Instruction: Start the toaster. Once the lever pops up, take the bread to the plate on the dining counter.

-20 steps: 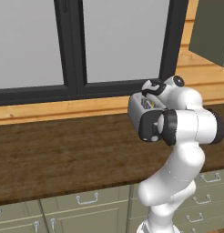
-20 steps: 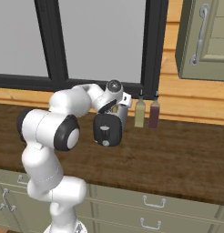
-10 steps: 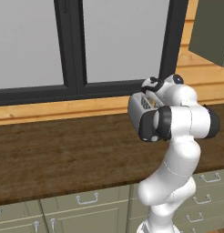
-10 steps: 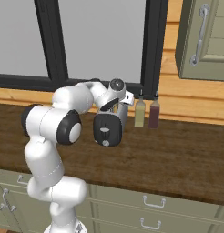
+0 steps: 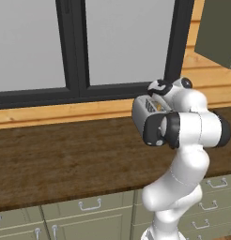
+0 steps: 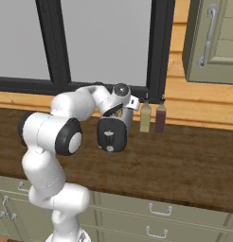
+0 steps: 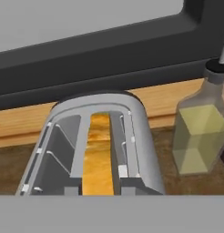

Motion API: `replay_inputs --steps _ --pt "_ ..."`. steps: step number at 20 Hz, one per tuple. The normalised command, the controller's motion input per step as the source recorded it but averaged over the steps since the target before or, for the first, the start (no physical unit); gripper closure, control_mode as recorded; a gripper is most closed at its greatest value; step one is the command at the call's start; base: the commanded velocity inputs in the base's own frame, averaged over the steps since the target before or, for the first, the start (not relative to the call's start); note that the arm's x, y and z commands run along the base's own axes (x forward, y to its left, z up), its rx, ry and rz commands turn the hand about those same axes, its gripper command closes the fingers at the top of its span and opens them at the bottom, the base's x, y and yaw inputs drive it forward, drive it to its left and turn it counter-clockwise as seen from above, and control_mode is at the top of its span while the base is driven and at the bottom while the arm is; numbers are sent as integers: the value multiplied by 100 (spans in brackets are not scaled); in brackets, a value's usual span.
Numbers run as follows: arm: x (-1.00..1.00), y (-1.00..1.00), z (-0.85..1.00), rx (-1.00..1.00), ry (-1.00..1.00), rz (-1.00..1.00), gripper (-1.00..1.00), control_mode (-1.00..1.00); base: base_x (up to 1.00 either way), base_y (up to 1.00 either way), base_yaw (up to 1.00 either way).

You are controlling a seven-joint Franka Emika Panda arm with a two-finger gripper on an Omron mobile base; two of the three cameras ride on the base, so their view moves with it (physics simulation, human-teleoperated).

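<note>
a white robot arm reaches over a dark wood worktop (image 5: 65, 159) in a rendered kitchen, its pincer (image 6: 124, 112) poised at the top of the toaster (image 6: 112, 133), which stands near the back of the worktop below a black-framed window (image 5: 75, 51). in the right base view the toaster's black end panel faces the camera, directly beneath the hand, and the pincer's tips are lost against the top of the appliance; whether they are spread or pressing on anything cannot be told from these views.

looking down along the pincer, the hand view takes in the toaster (image 7: 100, 145) from above, its silver shell rounded and its two slots running away from the camera. the bread (image 7: 98, 157), golden-tan along its top edge, sits upright in the slot straight ahead of the pincer, while the slot to that view's left shows bare wire guides.

just beyond the pincer's far side in the right base view stand two bottles side by side against the wooden wall ledge: a pale yellow-green bottle (image 6: 145, 116) nearer the hand and a dark reddish bottle (image 6: 160, 118) beside it. the yellow-green bottle (image 7: 196, 132) shows close beside the toaster in the hand view. sage-green cabinets (image 6: 151, 215) with metal handles run below the worktop.
</note>
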Motion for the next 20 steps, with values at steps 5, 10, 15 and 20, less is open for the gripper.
replay_inputs --steps 5,10,15,20 --pt "-67 0 54 0 -37 0 100 -100 0 0 0" --pt "-60 0 99 0 -50 0 100 -100 0 0 0" --pt "-54 6 100 -4 -33 0 100 -100 0 0 0" --pt "-71 22 98 -6 12 -3 100 -100 0 0 0"
